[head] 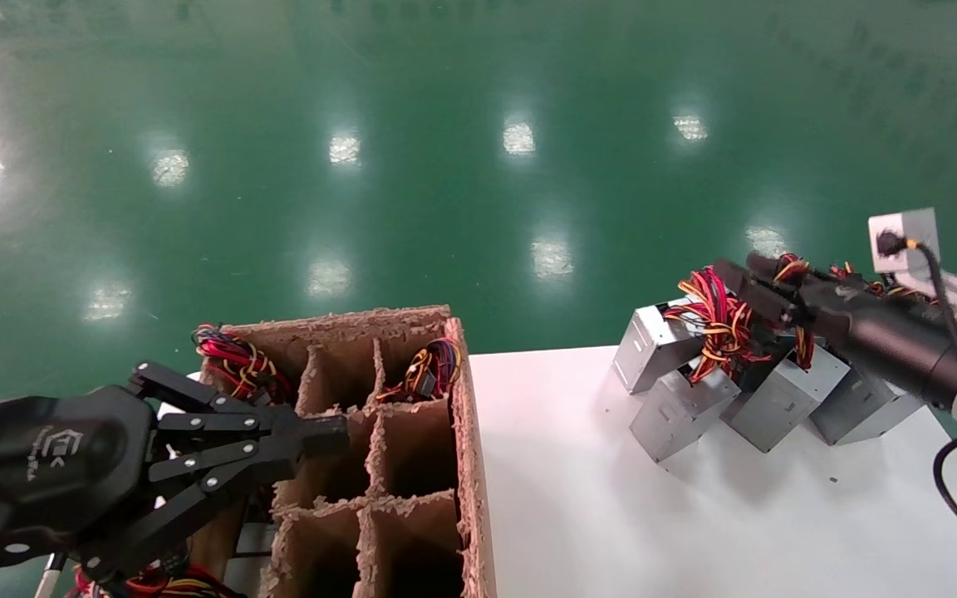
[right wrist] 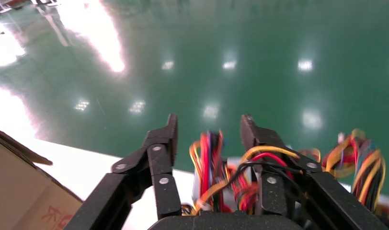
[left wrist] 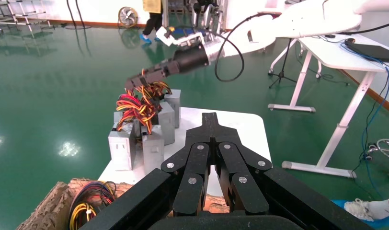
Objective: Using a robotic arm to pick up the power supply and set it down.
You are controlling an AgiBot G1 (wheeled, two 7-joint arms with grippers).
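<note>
Several silver-grey power supplies (head: 682,411) stand clustered at the right of the white table (head: 611,515), with red, yellow and black wires (head: 715,320) spilling over them. My right gripper (head: 748,274) hovers at the top of this cluster. In the right wrist view it (right wrist: 209,128) is open, and the wire bundle (right wrist: 207,167) of one power supply rises between its fingers (right wrist: 171,132). My left gripper (head: 329,433) is shut on nothing above the cardboard box. The left wrist view shows its joined fingertips (left wrist: 210,120), with the power supplies (left wrist: 120,148) and right arm (left wrist: 192,57) farther off.
A cardboard box (head: 463,432) with divider cells sits at the left of the table. Wire bundles (head: 238,361) of stored units show in its far cells (head: 433,370). Green floor lies beyond the table. White desks (left wrist: 336,52) stand in the background.
</note>
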